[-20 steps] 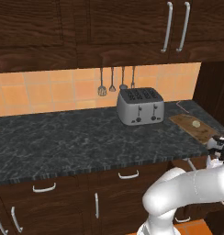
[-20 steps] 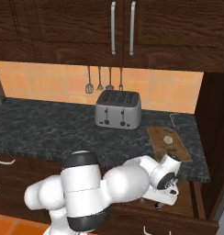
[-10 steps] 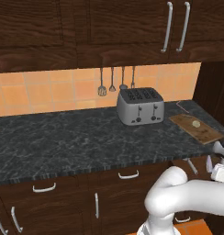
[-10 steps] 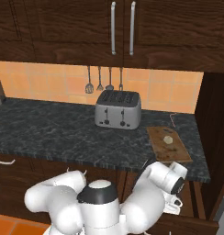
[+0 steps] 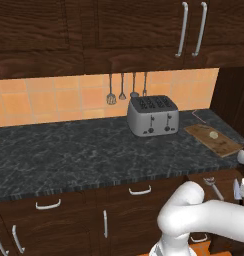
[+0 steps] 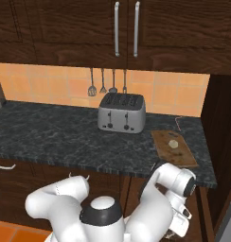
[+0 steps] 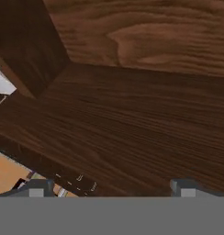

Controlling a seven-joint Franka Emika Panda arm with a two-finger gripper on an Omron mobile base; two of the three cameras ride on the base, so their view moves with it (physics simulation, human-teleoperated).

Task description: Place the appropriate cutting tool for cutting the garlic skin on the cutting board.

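- The garlic, a small pale yellow-white bulb, sits on the cutting board, a flat brown wooden slab with grain
- The board lies at the right end of the dark marbled tabletop, just right of the silver toaster
- Four utensils hang on the orange tiled wall behind the toaster
- The pincer has its two dark tips set wide apart, released, with nothing between them, facing dark wooden panels close up
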